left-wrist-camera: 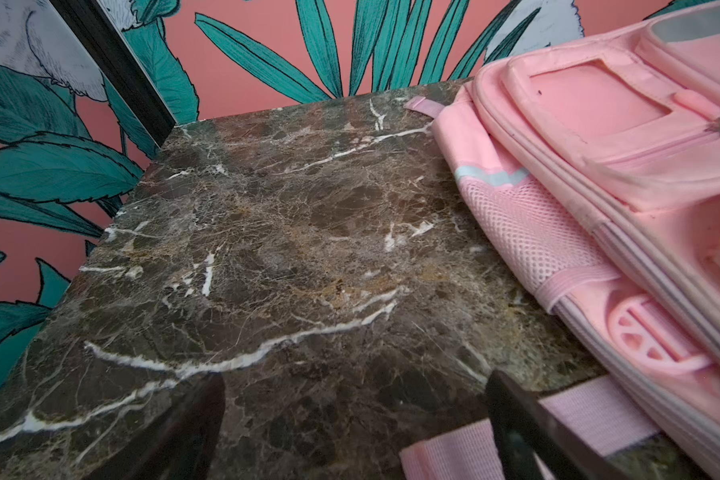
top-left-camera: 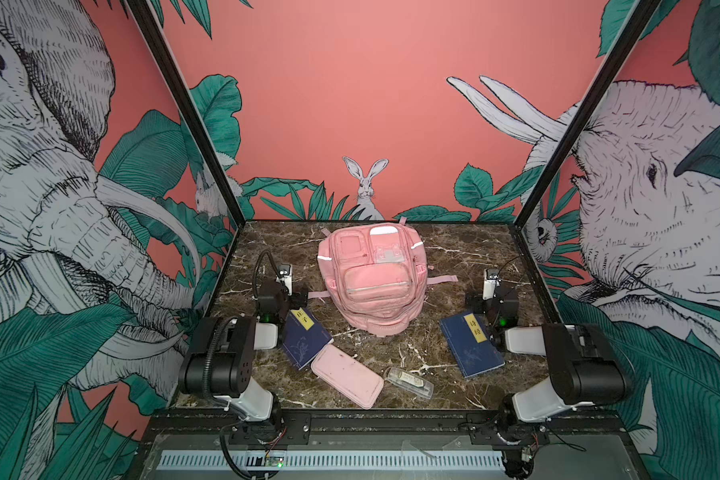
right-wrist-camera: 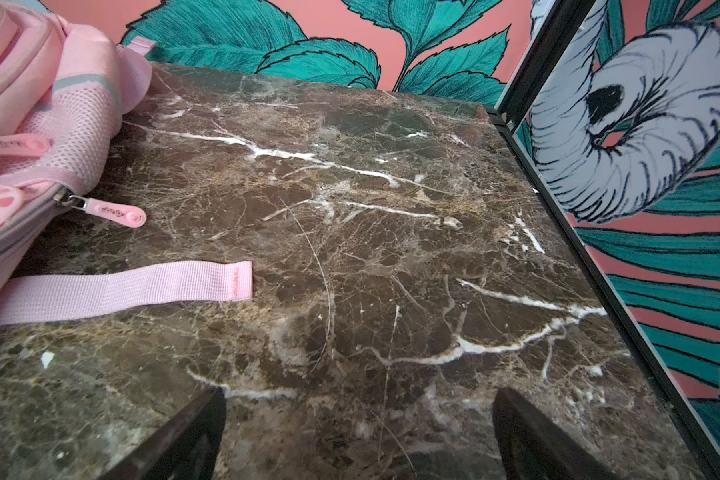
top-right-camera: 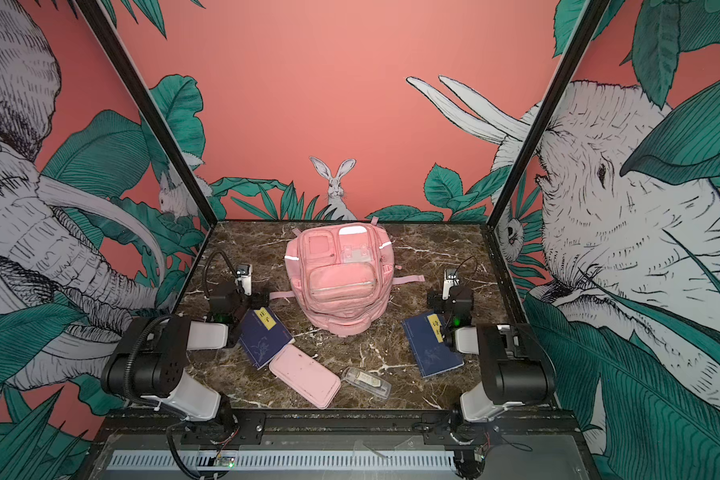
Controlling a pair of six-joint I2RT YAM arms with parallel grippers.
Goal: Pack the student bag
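Pink student bag [top-left-camera: 373,282] between left pincer [left-wrist-camera: 354,390], right pincer [right-wrist-camera: 360,399] — both spread, empty

I'm holding my right gripper [right-wrist-camera: 360,411] with its black fingers [right-wrist-camera: 188,440] spread wide, only the dark brown white-veined marble tabletop [right-wrist-camera: 391,232] showing between them. Soft pink fabric student bag [right-wrist-camera: 38,95] is sitting at the edge of view. Its flat pink webbing strap [right-wrist-camera: 121,291] is lying on the marble, and a pink zipper pull [right-wrist-camera: 115,211] is hanging off its side.

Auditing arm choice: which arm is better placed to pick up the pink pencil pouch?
Left, probably. The pencil pouch lies nearer the left arm, whose open jaws hold nothing; a clear case lies between the pouch and the right arm.
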